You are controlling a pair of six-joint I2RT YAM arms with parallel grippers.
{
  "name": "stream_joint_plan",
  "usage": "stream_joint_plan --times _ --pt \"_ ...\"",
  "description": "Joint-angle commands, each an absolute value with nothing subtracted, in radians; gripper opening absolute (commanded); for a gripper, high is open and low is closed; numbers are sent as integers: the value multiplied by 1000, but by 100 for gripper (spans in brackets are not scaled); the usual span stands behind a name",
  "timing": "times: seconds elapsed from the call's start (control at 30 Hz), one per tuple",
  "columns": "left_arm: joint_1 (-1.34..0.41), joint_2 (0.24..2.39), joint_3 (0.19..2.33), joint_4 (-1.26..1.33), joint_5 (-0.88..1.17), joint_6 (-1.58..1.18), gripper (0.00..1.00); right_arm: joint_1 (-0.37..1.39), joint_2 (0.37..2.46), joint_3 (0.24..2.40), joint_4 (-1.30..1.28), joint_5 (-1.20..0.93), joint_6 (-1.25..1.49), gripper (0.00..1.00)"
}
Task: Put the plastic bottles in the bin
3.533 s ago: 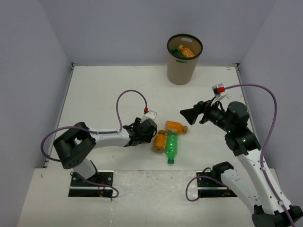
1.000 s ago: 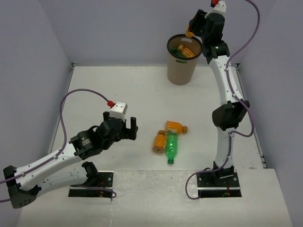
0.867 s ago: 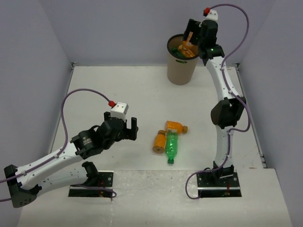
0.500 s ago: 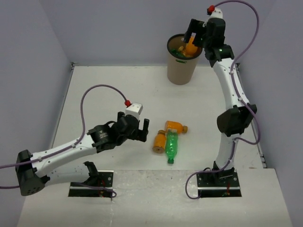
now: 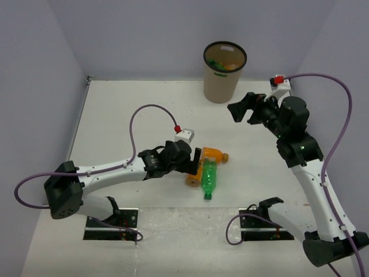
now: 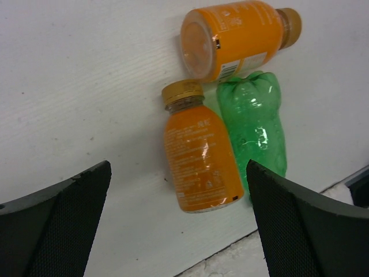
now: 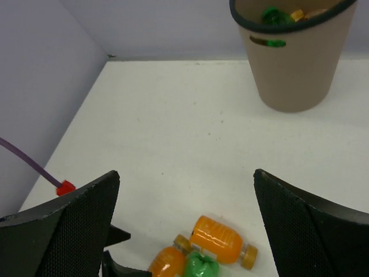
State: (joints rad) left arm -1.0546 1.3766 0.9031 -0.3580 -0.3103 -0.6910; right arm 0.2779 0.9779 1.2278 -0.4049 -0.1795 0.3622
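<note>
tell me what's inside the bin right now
Inside the bin, green plastic and orange plastic show just below the rim. The wall hides everything deeper, so the number of bottles cannot be told.

bright, even light is filling every view; glints are showing on the green bottle [image 6: 257, 134], shadows are falling faint.

Glossy plastic bottles [image 6: 202, 167], matt table [image 6: 86, 86]

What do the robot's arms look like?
The left arm and right arm are white tubes with chunky black joints. The left pincer and right pincer are black, with dotted mesh fingers. Each carries a looping purple cable with a red cap.
</note>
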Motion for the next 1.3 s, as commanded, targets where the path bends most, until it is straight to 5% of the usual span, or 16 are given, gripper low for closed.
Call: stream_joint_plan --times 0.0,0.63,0.87,0.97,1.03,1.27 --pt "-1061 1382 910 -218 -241 -741 100 282 947 1100 -405 -209 370 99" --pt "-1100 1536 827 -187 -235 -796 69 282 824 954 -391 -233 357 99" --pt "-1098 1489 750 -218 -285 -810 46 282 830 951 -377 -265 370 99" --pt "-1100 1500 736 -226 -310 -811 50 282 838 945 -367 -290 373 99" --pt "-1100 1519 732 -219 -305 -811 62 284 847 948 -374 -310 371 99" --pt "-1098 1578 733 -212 -317 -818 62 284 830 946 -382 -304 364 99"
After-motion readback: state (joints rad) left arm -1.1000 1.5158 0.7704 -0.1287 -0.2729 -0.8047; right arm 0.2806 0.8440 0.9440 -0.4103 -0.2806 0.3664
